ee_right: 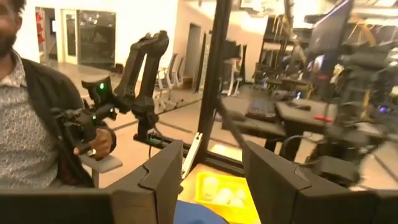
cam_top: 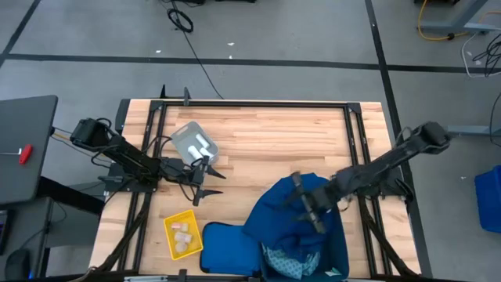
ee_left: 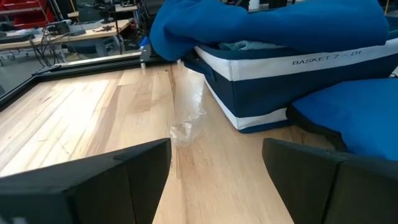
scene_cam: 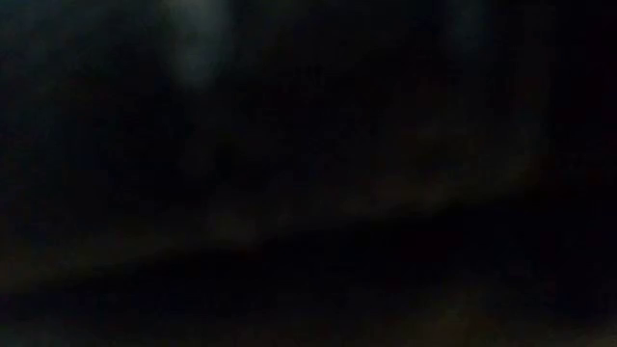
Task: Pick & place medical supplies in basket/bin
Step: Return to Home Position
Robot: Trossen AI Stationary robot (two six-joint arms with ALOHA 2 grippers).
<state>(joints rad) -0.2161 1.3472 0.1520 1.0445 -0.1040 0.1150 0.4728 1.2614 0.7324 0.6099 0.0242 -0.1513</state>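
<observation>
High view: dark blue cloth drapes over the blue bin, a few packets sit in the yellow basket; left gripper and right gripper jaws spread, empty; sorting seems finished.

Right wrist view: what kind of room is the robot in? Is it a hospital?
Probably a robot lab or workshop, not a hospital: desks crowded with screens, office chairs, and loose cables on a bare floor.

One camera looks straight down on the whole table, the table-level one shows only darkness, the left wrist one skims low and close towards the blue bin, and the right wrist one faces the room over the yellow basket; the overhead view shares both containers.
</observation>
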